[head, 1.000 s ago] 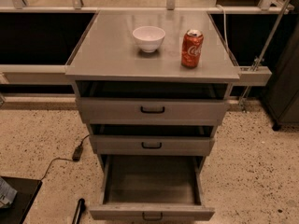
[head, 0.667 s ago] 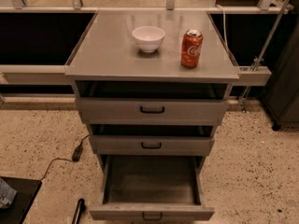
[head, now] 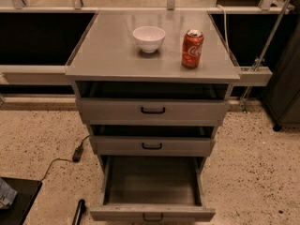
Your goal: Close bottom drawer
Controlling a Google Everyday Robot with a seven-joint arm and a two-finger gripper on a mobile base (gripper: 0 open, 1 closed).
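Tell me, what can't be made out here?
Claw: outside the camera view.
Top drawer, middle drawer: insides lost in shadow.

Gripper point(head: 78, 212), as far as can be told, is out of view; there is a slim dark bar with a rounded tip, entering from the bottom edge of the camera view, left of centre; it is standing nearly upright, leaning slightly rightward, and sitting low in the view
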